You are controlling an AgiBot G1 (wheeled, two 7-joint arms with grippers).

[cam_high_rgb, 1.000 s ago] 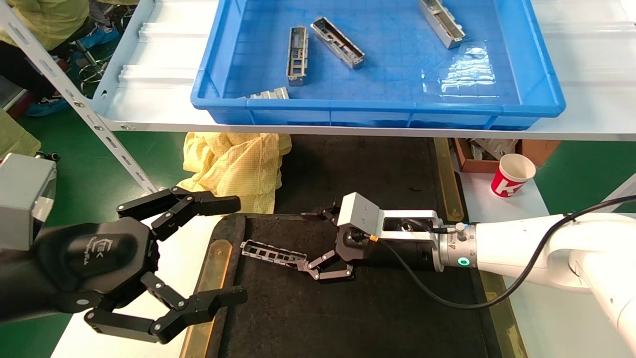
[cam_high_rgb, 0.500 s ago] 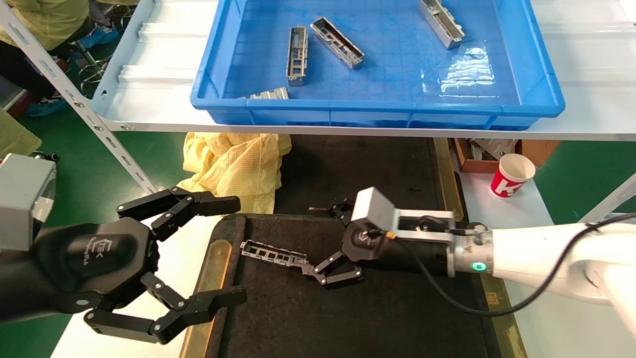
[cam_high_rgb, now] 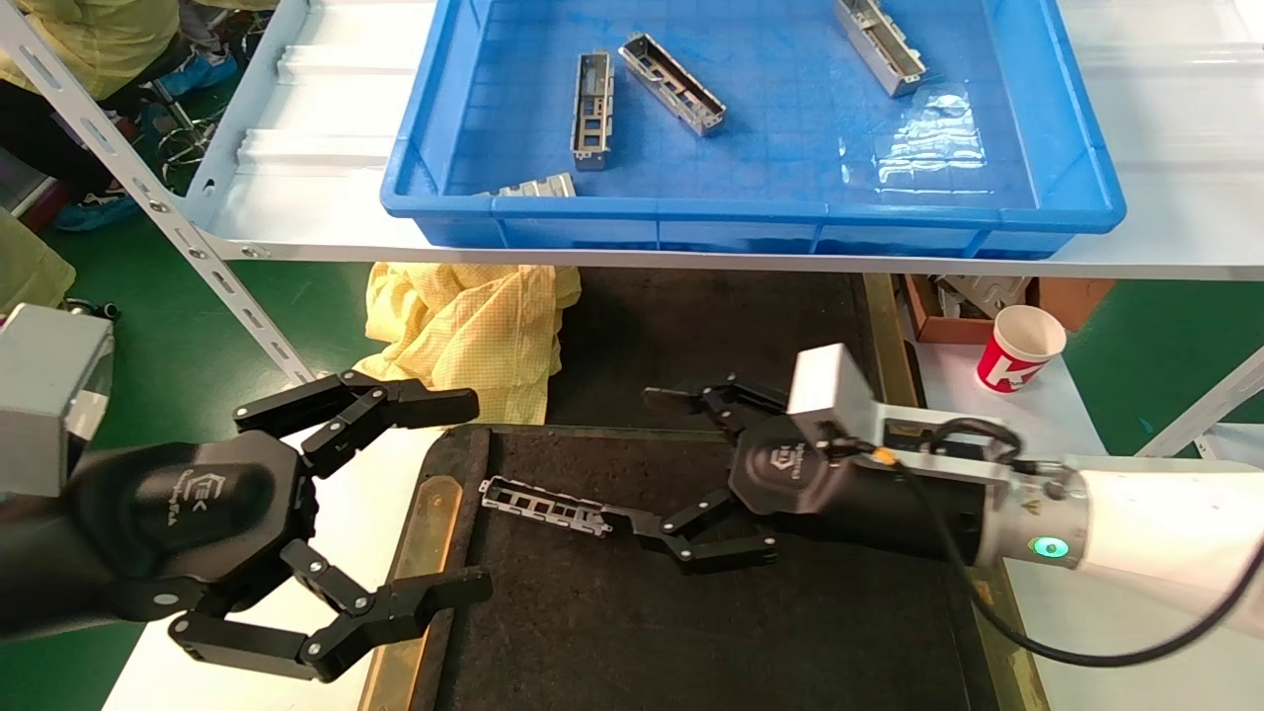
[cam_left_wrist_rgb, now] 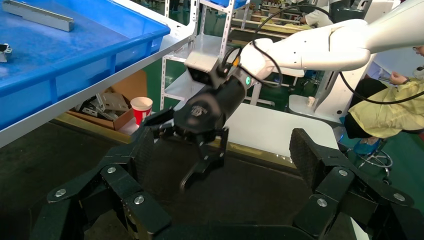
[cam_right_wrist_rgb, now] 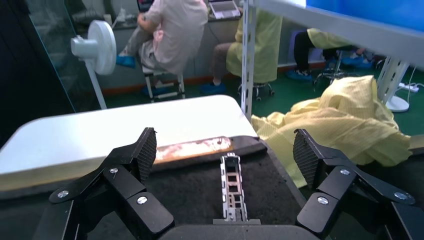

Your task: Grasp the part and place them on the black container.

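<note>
One part (cam_high_rgb: pixel 543 504), a silver-grey channel with cut-outs, lies flat on the black container (cam_high_rgb: pixel 691 632) near its left brass strip. My right gripper (cam_high_rgb: pixel 647 456) hovers just to the right of it, open wide. In the right wrist view the part (cam_right_wrist_rgb: pixel 231 187) lies lengthwise between the spread fingers (cam_right_wrist_rgb: pixel 142 150), with neither finger closed on it. My left gripper (cam_high_rgb: pixel 469 494) stands open and empty at the container's left edge. Several more parts (cam_high_rgb: pixel 592 109) lie in the blue bin (cam_high_rgb: pixel 750 212) on the shelf above.
A crumpled yellow cloth (cam_high_rgb: pixel 464 326) lies behind the container's far left corner. A red and white paper cup (cam_high_rgb: pixel 1017 346) and a cardboard box (cam_high_rgb: pixel 948 301) stand at the right. The white shelf (cam_high_rgb: pixel 296 148) with its slanted metal strut overhangs the back.
My right gripper has drawn back to the right, away from the part, and its fingers have spread wider. The part lies where it was. The left arm has not moved.
</note>
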